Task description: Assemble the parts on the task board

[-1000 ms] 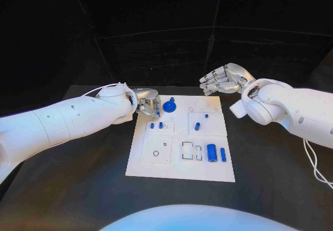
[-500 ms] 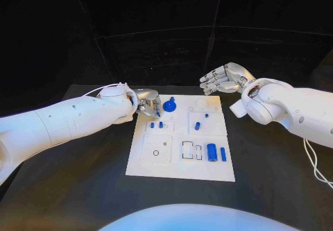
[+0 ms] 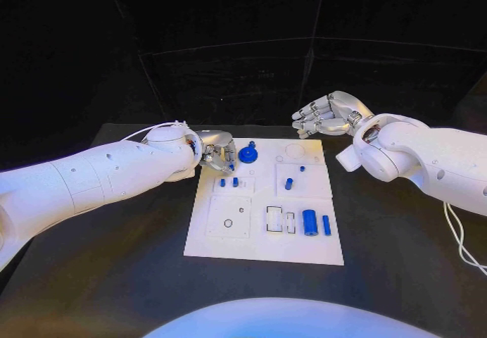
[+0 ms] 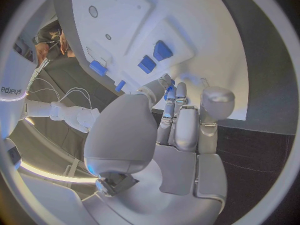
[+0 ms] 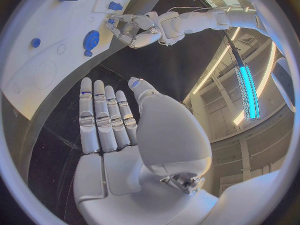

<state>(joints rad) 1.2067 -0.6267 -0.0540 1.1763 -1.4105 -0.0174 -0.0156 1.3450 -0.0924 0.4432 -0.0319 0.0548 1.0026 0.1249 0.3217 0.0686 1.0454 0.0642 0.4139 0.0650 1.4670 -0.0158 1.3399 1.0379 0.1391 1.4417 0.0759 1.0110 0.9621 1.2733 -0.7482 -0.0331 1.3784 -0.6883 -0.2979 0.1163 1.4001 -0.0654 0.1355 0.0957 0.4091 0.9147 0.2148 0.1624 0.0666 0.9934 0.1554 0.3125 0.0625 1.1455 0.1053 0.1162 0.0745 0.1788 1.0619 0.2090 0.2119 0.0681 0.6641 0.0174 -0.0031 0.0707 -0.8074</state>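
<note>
The white task board [image 3: 229, 243] lies in the middle of the black table. A round blue part [image 3: 248, 155] stands near its far left corner. Two small blue pegs [image 3: 229, 183] and another peg [image 3: 288, 184] stand mid-board, and a thick blue cylinder [image 3: 310, 223] lies nearer me. My left hand [image 3: 215, 153] hovers over the board's far left corner, beside the round part. In the left wrist view it [image 4: 178, 130] pinches a small blue part [image 4: 169, 89] between thumb and fingertips. My right hand [image 3: 325, 115] is raised beyond the board's far right corner, fingers extended and holding nothing [image 5: 109, 130].
A thin blue pin [image 3: 326, 225] lies beside the thick cylinder, next to rectangular slots [image 3: 276, 219]. A square plate with a small hole [image 3: 229, 216] sits on the board's left half. Black table surface surrounds the board on all sides.
</note>
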